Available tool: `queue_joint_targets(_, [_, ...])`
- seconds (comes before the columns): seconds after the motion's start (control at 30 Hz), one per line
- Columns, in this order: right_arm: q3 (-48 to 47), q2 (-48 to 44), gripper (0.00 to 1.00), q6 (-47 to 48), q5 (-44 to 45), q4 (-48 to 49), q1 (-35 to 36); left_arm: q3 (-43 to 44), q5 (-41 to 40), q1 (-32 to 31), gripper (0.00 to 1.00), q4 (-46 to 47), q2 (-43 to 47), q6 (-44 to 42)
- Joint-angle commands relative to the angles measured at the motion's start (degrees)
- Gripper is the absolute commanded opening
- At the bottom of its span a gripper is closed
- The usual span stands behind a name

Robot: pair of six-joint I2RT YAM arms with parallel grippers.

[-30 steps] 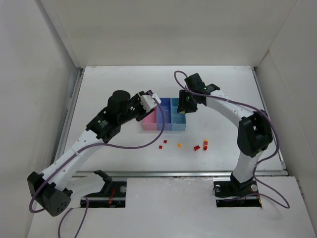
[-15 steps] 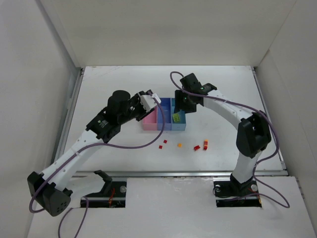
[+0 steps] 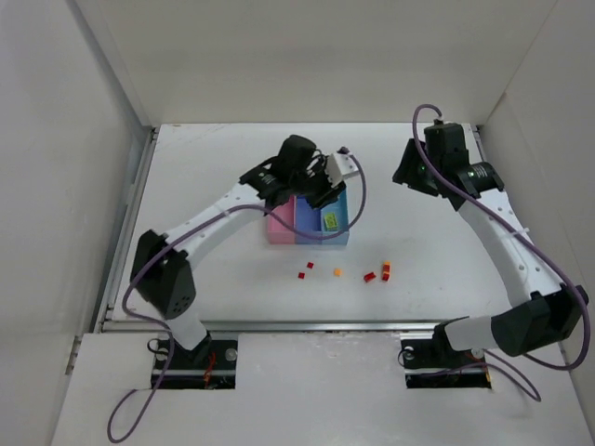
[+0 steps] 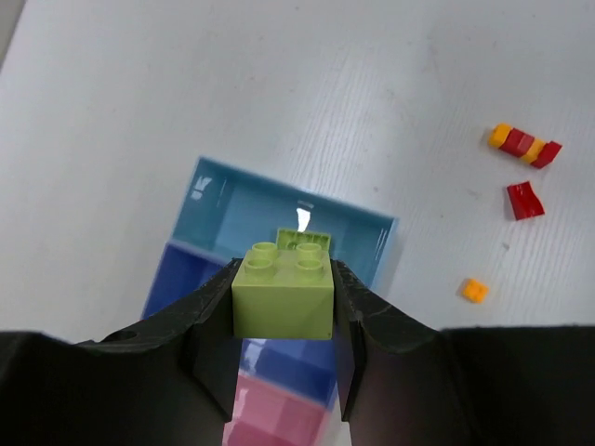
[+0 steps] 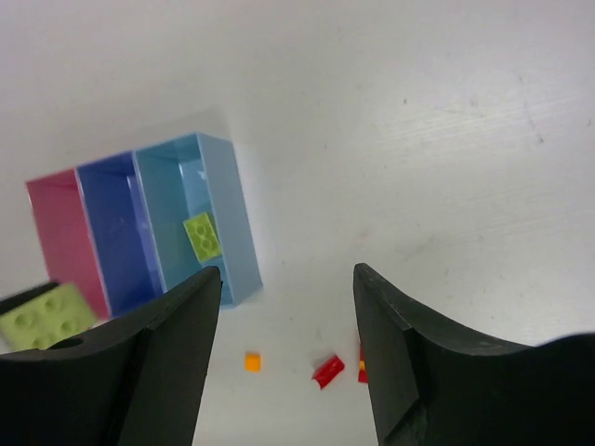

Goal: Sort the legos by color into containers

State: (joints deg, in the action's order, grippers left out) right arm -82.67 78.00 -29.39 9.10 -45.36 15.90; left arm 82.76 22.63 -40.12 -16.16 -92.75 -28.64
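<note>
Three joined bins stand mid-table: pink (image 3: pixel 278 226), blue-violet (image 3: pixel 305 223) and light blue (image 3: pixel 337 232). A flat yellow-green brick (image 3: pixel 331 221) lies in the light blue bin; it also shows in the right wrist view (image 5: pixel 202 234). My left gripper (image 3: pixel 321 193) hangs over the bins, shut on a yellow-green two-by-two brick (image 4: pixel 284 295). My right gripper (image 3: pixel 407 175) is open and empty (image 5: pixel 286 274), raised to the right of the bins. Small red bricks (image 3: pixel 303 274), an orange one (image 3: pixel 337 272) and a red-orange cluster (image 3: pixel 379 273) lie on the table in front of the bins.
White walls enclose the table on three sides. A metal rail (image 3: pixel 316 325) runs along the near edge. The left arm's purple cable (image 3: pixel 356 200) loops over the light blue bin's right side.
My left arm has swung right, over the bins, and now shows a yellow-green brick in its jaws. My right gripper has drawn back to the right, leaving a yellow-green brick in the light blue bin.
</note>
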Motion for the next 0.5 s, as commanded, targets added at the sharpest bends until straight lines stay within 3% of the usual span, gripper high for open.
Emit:
queue_joint_targets(0.0, [2.2,-2.8,0.65,0.5,3.9,-4.1,0.3,7.5,0.9,-1.7,0.00,-1.2,-4.6,2.7])
queue_joint_targets(0.3, [5.2,-7.6,0.66,-0.1,5.6,-4.6,-1.6,10.4,-5.0,-3.3,0.00,2.5,-16.5,0.5])
queue_joint_targets(0.47, [4.5,-7.6,0.66,-0.1,6.2,-5.8,-1.6,7.9,-7.0,-3.3,0.00,5.9,-17.6,1.1])
